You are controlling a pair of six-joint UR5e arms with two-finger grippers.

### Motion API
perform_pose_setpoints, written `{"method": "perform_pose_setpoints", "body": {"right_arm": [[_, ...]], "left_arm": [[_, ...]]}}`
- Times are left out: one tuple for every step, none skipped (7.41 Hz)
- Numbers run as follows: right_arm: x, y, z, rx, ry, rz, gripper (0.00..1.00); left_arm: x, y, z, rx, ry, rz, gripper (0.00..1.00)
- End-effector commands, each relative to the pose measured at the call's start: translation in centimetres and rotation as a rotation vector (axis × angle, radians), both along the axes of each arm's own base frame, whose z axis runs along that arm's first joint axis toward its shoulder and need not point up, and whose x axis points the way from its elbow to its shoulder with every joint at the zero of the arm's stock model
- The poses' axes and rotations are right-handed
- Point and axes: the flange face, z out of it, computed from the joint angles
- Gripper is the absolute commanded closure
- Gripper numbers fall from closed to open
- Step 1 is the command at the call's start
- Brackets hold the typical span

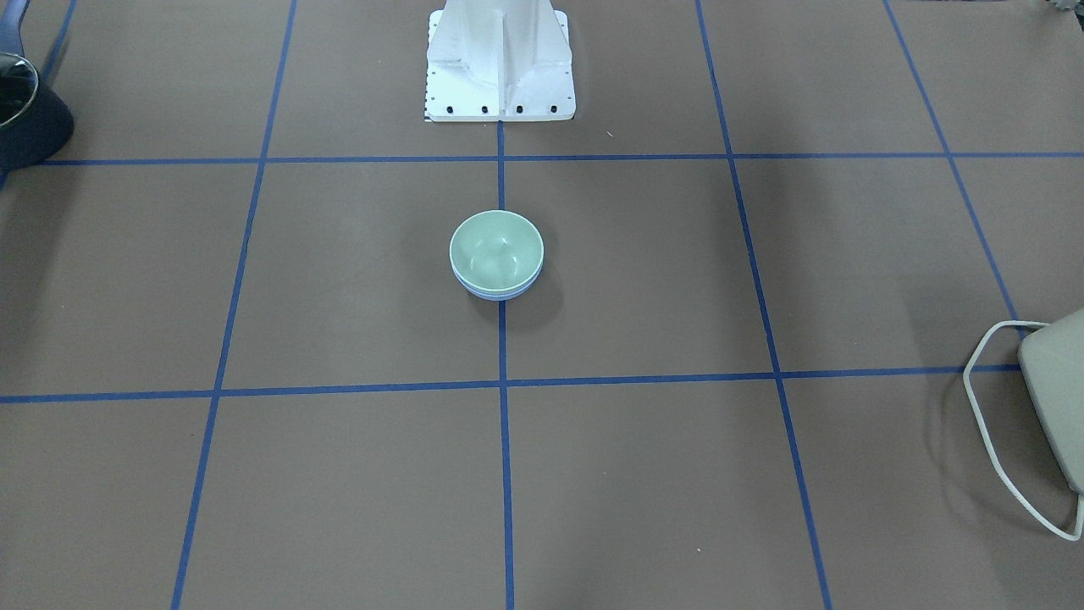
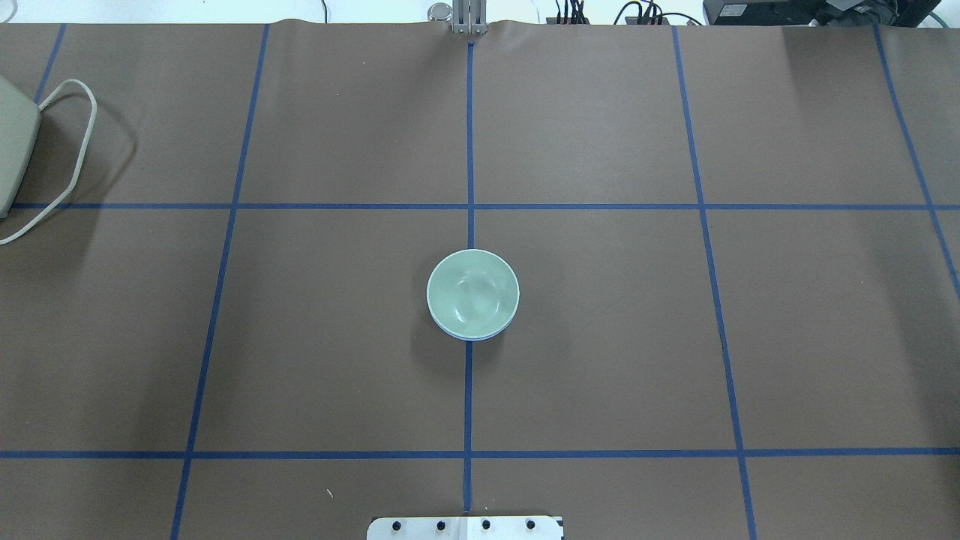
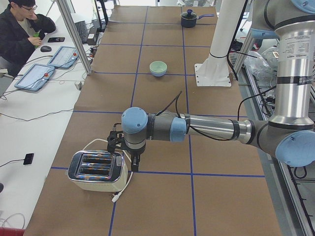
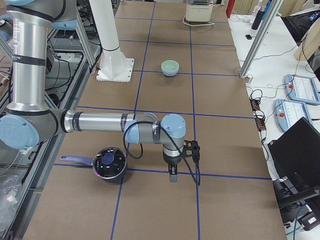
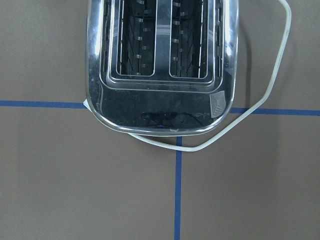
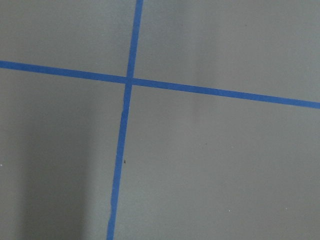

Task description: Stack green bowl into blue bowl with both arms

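The pale green bowl [image 1: 496,247] sits nested inside the periwinkle-blue bowl [image 1: 498,294] at the middle of the table; only a thin blue rim shows under it. The stack also shows in the overhead view [image 2: 472,292]. My left gripper [image 3: 127,164] hangs well above the table beside a toaster, far from the bowls, and shows only in the left side view. My right gripper [image 4: 172,175] hangs well above the table beside a dark pot, also far from the bowls, and shows only in the right side view. I cannot tell whether either is open or shut.
A chrome toaster [image 5: 160,65] with a white cord stands at the table's left end. A dark pot [image 4: 109,162] with a blue-knobbed lid stands at the right end. The white pedestal base [image 1: 500,59] stands behind the bowls. An operator sits beside the table in the left side view.
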Motion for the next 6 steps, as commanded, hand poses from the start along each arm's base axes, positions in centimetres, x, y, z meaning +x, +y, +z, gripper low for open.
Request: {"method": "perform_pose_setpoints", "body": {"right_arm": [[1.3,0.9,0.5,-0.013,-0.025,0.037,0.0],[1.3,1.0,0.5,-0.014,-0.025,0.038,0.0],[1.3,1.1,0.6,-0.016,-0.026,0.039,0.0],[1.2,1.2,0.7,-0.019,-0.026,0.039,0.0],[1.2,1.5,1.0,-0.026,-0.026,0.039,0.0],[1.2,1.5,1.0,-0.026,-0.026,0.039,0.0]], "left_arm": [[0.0,0.4,0.4,-0.005,-0.001,0.003,0.01],[0.0,0.5,0.6,-0.009,0.0,0.003,0.01],[0.0,0.6,0.6,-0.011,0.006,0.001,0.01],[0.0,0.7,0.8,-0.008,0.01,0.002,0.02],[0.2,1.6,0.7,-0.01,0.007,0.003,0.01],[0.1,1.6,0.7,-0.006,0.002,0.003,0.01]]}}
